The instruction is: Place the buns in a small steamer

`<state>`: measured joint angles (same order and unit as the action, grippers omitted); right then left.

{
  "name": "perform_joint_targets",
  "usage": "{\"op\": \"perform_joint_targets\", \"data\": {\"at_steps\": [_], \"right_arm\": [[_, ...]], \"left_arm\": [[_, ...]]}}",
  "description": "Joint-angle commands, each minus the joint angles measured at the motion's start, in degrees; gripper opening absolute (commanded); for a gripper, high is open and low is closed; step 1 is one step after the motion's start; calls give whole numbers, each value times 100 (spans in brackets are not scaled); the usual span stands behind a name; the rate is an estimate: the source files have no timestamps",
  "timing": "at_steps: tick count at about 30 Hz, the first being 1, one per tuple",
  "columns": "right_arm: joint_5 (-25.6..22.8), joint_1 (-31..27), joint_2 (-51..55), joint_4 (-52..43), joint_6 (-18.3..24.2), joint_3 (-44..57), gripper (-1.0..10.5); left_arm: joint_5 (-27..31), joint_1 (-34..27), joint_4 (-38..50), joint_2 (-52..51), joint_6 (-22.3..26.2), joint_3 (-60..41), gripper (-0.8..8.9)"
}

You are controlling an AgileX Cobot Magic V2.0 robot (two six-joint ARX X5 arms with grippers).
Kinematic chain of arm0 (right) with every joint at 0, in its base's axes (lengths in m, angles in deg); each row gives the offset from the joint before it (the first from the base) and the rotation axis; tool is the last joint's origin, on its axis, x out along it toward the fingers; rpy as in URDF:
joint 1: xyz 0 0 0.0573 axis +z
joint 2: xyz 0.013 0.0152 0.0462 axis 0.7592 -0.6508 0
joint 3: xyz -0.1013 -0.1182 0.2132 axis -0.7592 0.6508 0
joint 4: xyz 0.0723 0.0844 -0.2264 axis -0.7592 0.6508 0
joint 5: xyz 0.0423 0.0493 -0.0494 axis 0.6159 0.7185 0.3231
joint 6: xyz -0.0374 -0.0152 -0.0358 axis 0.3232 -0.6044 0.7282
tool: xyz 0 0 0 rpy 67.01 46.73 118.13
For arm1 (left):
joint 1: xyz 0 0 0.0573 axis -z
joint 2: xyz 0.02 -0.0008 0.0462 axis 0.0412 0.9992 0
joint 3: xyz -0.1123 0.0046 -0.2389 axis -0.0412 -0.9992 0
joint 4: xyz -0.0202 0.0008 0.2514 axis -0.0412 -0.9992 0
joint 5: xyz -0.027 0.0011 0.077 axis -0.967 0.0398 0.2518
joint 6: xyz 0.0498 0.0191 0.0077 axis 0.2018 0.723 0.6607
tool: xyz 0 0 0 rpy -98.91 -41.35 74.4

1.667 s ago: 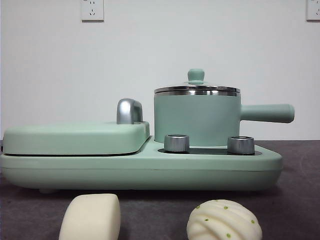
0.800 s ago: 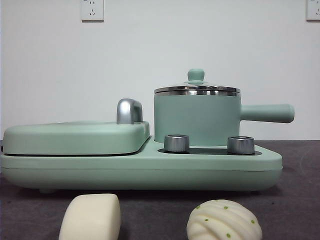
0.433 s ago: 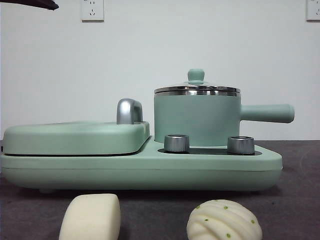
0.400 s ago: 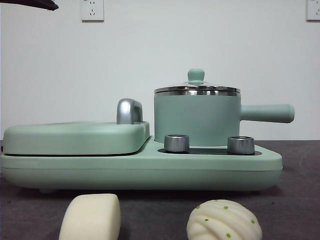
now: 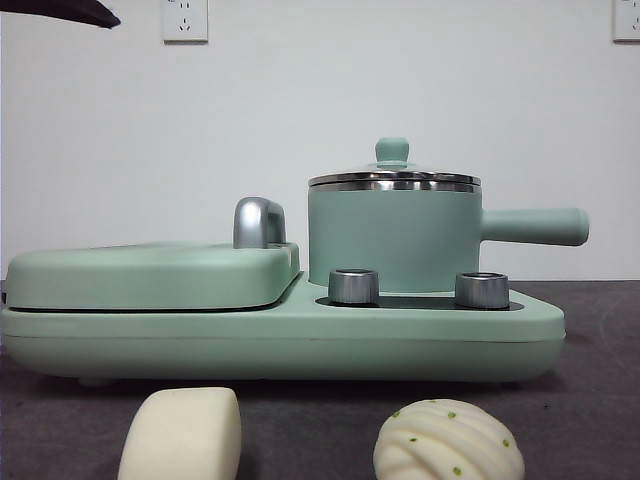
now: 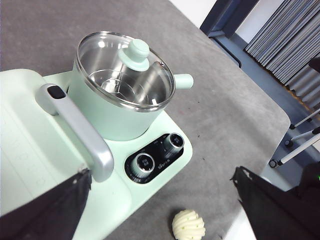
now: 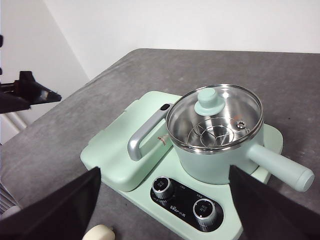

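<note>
Buns are sitting on the desk, not yet in the pot; we are noting layout from largest item down. We are seeing the mint-green cooker base carrying the flat griddle lid with its chrome handle, and beside it the small steamer, its side handle pointing away from the griddle. The glass lid with its green knob is sitting on the steamer, so we are judging that the lid must come off before anything goes in. Two dials are facing the buns.

The smooth bun and the ridged bun are lying side by side, apart, just in front of the base, presumably within easy reach of either arm.

The left gripper is hovering high above the cooker, jaws spread wide and holding nothing; the ridged bun is showing between them, well below. The right gripper is likewise hanging high, jaws released and empty, the smooth bun peeking in near one jaw.
</note>
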<state>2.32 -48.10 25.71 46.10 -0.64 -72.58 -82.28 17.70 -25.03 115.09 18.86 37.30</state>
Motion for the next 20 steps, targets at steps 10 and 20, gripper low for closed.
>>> {"op": "perform_joint_targets", "data": {"at_steps": [10, 20], "right_arm": [[0, 13, -17, 4, 46, -90, 404], [-2, 13, -22, 26, 46, -90, 441]], "left_arm": [[-39, 125, -1040, 1862, 77, 1838, 465], [232, 549, -2232, 4100, 439, 4426, 464]]}}
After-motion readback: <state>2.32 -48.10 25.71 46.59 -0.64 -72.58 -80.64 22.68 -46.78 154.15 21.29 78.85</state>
